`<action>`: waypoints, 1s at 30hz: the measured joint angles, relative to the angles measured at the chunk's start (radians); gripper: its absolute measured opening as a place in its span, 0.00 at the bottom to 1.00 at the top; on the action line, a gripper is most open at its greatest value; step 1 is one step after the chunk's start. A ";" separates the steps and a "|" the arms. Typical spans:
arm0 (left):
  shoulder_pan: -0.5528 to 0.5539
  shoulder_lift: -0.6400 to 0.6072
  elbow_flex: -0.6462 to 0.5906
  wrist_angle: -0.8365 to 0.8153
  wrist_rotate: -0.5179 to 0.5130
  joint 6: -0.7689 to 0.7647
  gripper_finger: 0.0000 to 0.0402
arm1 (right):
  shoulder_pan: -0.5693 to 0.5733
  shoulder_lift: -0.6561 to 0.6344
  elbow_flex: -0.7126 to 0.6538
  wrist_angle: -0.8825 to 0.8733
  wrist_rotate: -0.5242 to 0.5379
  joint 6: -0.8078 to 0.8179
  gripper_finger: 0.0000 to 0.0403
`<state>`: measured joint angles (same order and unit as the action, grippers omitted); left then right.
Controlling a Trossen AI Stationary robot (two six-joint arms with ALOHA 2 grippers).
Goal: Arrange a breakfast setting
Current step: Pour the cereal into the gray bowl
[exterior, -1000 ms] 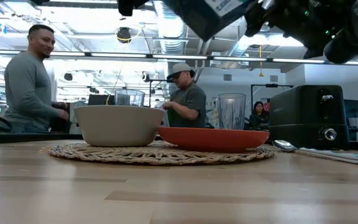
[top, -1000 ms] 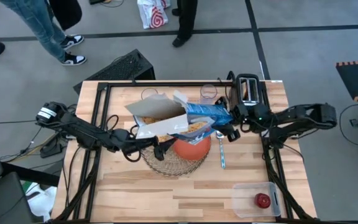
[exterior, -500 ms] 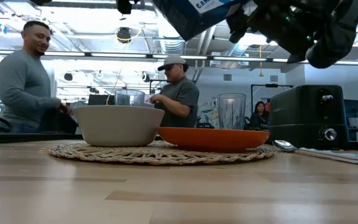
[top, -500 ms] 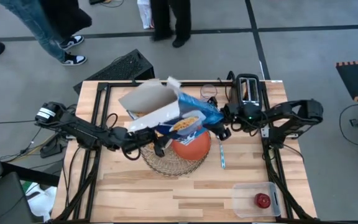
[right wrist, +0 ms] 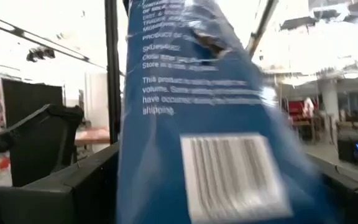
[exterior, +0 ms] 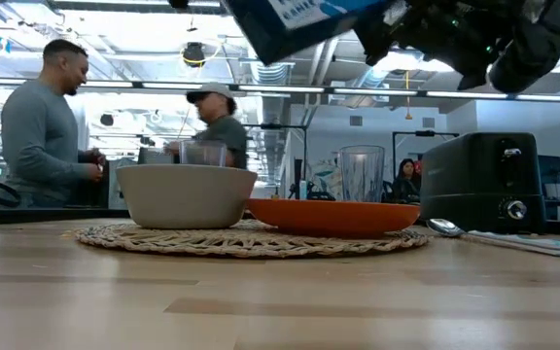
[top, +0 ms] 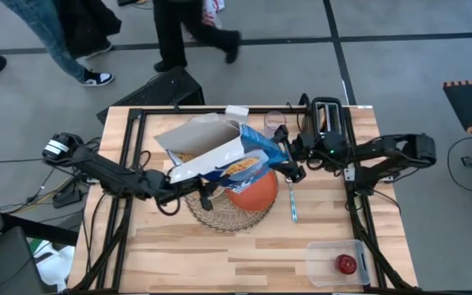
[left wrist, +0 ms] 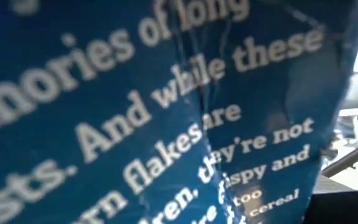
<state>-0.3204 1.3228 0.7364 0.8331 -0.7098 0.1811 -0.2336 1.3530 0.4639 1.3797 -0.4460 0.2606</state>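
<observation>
The blue-white cereal box (top: 220, 156) is held tilted in the air over the round wire mat (top: 232, 215), its open flaps toward the far left. It shows at the top of the low view (exterior: 290, 19). My right gripper (top: 289, 168) is open around its closed end. My left gripper (top: 207, 195) grips the box's near edge, and the box side fills its wrist view (left wrist: 166, 124). The grey bowl (exterior: 185, 194) and orange plate (exterior: 333, 216) rest on the mat (exterior: 241, 238). The metal spoon (top: 292, 201) lies to the right of the mat. The bread is out of view. My right gripper is open around the cereal box's closed end (top: 279, 157), coming level from the table's right. The barcode panel (right wrist: 229, 174) stands right in front of its camera between the open fingers. The box is lifted clear, tilted, above the bowl and plate.
The black toaster (top: 328, 119) stands at the far right, with a clear glass (top: 274, 120) to its left. Both glasses show behind the bowl and plate (exterior: 202, 153) (exterior: 360, 173). A clear tub (top: 337, 262) with the red apple (top: 347, 264) sits at the near right corner. People walk beyond the far edge.
My right gripper has gone a little toward the table's left. The box has turned about its length and its open end has swung toward the far left, staying clear of the bowl and plate.
</observation>
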 joint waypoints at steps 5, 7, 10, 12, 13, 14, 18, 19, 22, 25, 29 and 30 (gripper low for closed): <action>-0.048 -0.122 0.000 -0.145 -0.073 -0.008 0.47 | -0.047 -0.153 -0.002 -0.231 0.004 -0.049 0.96; -0.057 -0.169 0.000 -0.220 -0.129 -0.021 0.47 | -0.072 -0.215 -0.005 -0.303 -0.001 -0.060 0.96; -0.075 -0.236 0.000 -0.335 -0.264 -0.033 0.47 | -0.116 -0.314 -0.005 -0.432 -0.007 -0.063 0.96; -0.087 -0.284 0.000 -0.411 -0.353 -0.044 0.47 | -0.142 -0.375 -0.005 -0.530 -0.002 -0.072 0.96; -0.093 -0.310 0.000 -0.452 -0.395 -0.051 0.47 | -0.151 -0.406 -0.005 -0.579 0.000 -0.083 0.96; -0.099 -0.334 0.000 -0.495 -0.435 -0.064 0.47 | -0.159 -0.435 -0.005 -0.624 0.000 -0.095 0.96; -0.117 -0.411 0.000 -0.647 -0.607 -0.118 0.47 | -0.177 -0.521 -0.005 -0.813 0.020 -0.138 0.96; -0.121 -0.426 0.000 -0.673 -0.657 -0.135 0.47 | -0.176 -0.534 -0.005 -0.847 0.030 -0.148 0.96; -0.126 -0.470 0.000 -0.759 -0.780 -0.165 0.48 | -0.172 -0.561 -0.005 -0.919 0.035 -0.164 0.96; -0.125 -0.496 0.000 -0.831 -0.843 -0.202 0.47 | -0.165 -0.571 -0.005 -0.963 0.033 -0.165 0.96; -0.098 -0.521 0.001 -0.892 -0.855 -0.234 0.47 | -0.129 -0.567 -0.005 -1.002 0.034 -0.181 0.96; -0.086 -0.523 0.001 -0.914 -0.856 -0.251 0.47 | -0.116 -0.566 -0.005 -1.009 0.033 -0.184 0.96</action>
<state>-0.4064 0.7997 0.7372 -0.0812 -1.5662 -0.0698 -0.3494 0.7873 0.4587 0.3710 -0.4126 0.0768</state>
